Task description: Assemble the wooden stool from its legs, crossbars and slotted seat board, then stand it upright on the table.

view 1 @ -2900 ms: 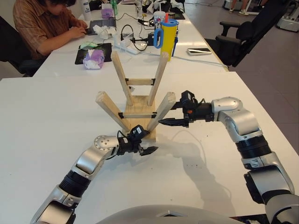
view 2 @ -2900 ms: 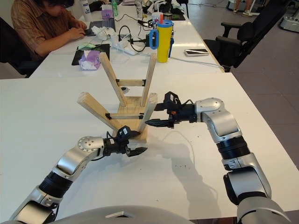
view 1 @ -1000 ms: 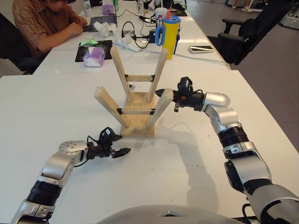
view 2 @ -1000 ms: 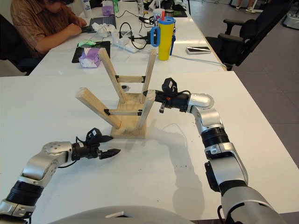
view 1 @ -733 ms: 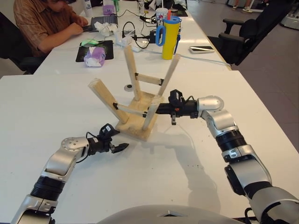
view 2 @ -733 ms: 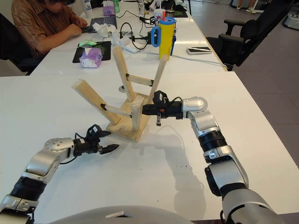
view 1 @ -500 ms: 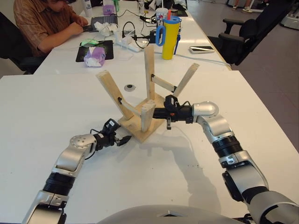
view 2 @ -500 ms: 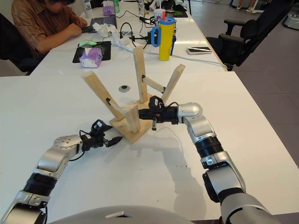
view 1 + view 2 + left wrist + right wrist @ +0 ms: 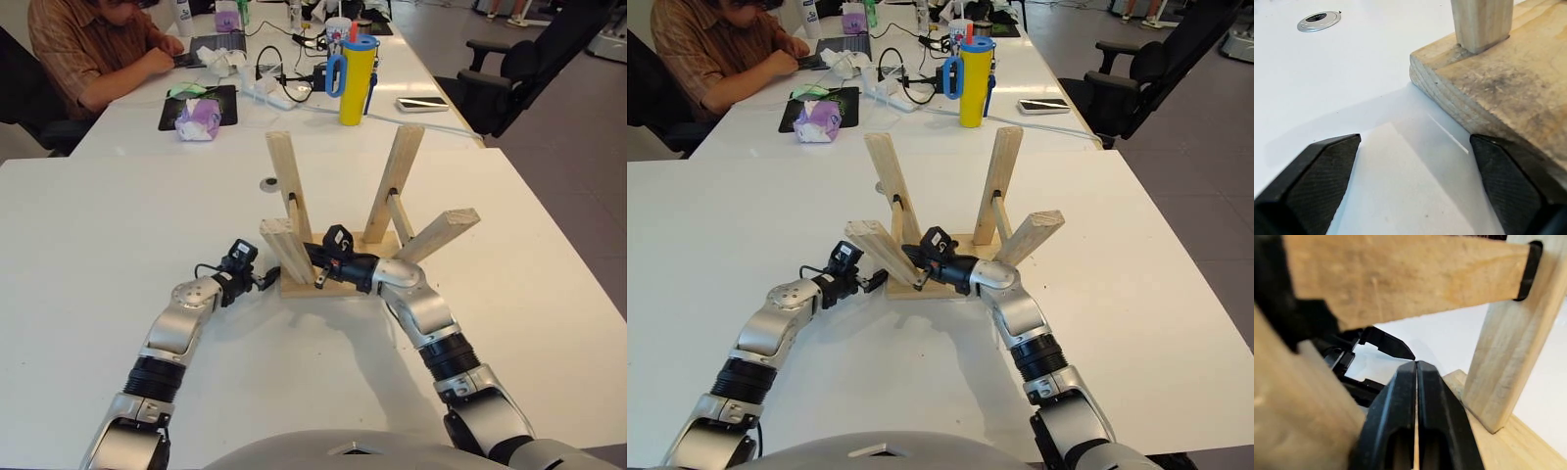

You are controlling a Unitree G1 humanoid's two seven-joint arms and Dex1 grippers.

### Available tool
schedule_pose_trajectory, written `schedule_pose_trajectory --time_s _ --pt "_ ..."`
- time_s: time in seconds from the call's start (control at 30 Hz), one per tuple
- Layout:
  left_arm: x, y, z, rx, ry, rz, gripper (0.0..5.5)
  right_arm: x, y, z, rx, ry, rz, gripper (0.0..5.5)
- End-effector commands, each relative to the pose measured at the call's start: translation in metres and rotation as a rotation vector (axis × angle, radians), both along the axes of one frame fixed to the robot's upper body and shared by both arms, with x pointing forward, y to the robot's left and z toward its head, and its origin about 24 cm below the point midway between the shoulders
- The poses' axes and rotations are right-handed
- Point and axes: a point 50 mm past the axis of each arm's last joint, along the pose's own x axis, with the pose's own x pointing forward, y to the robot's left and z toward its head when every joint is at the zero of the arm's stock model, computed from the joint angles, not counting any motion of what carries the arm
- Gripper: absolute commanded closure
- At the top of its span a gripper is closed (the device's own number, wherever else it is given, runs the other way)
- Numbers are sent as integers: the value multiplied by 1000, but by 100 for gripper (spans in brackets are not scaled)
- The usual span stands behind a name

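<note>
the pale wooden stool (image 9: pixel 338 230) stands upside down near the middle of the white table (image 9: pixel 98 245), its slotted seat board (image 9: pixel 299 288) down on the tabletop and its four square legs splayed upward. the left gripper (image 9: pixel 1414 147) sits low on the table just beside the board's left corner, jaws spread wide with only bare tabletop between the black fingers (image 9: pixel 1312 171); it holds nothing. the right gripper (image 9: pixel 1416 367) reaches in among the legs, under a wooden crossbar (image 9: pixel 1400 279) with black end caps, its two fingers pressed together on nothing and aimed toward the left gripper. from the head views the near left leg (image 9: pixel 284 245) covers those fingertips.

a small round metal disc (image 9: pixel 1319 21) lies on the table beyond the stool. on the far table stand a tall yellow tumbler with a blue handle (image 9: pixel 357 67), a purple tissue pack (image 9: pixel 199 119) and a flat dark phone (image 9: pixel 419 104); a black office chair (image 9: pixel 509 69) is to the right.
</note>
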Motion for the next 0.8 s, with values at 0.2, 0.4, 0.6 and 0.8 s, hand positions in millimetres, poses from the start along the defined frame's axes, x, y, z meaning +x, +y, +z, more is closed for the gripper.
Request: schedule_pose_trajectory --time_s 0.2,0.4,0.6,0.8 --pt "-37 33 0 147 -91 232 135 -37 -36 14 304 171 -164 548" --pt "-67 27 1 134 -126 256 135 -74 -56 -7 351 458 -145 548" --pt "-78 18 2 121 -109 227 135 -99 -80 -16 262 490 -206 548" --pt "-76 13 6 110 -115 214 135 -117 -129 -24 69 375 -436 548"
